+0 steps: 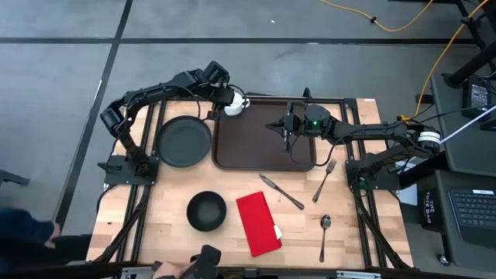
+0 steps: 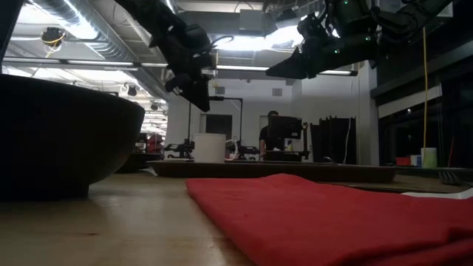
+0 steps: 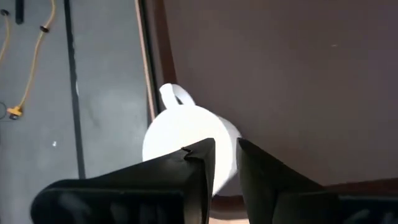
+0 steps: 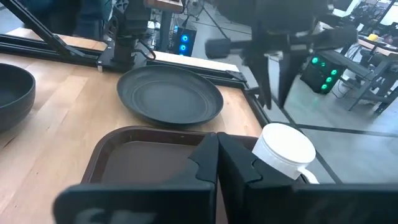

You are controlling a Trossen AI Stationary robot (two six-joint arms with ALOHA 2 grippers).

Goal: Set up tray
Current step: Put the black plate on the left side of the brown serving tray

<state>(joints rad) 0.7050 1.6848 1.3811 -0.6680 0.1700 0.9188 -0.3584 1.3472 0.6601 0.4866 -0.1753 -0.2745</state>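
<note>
While matte brown, rounded tray (image 1: 263,151), glossy cylindrical white mug (image 1: 234,105), round black plate (image 1: 184,142)

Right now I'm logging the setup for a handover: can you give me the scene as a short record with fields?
tray: dark brown, at table's far side, holding only a mug
white mug: upright in tray's far-left corner
left gripper: above mug, slightly open
right gripper: shut, empty, over tray
black plate: left of tray
black bowl, red napkin: near side
knife, fork, spoon: on table, right
</note>
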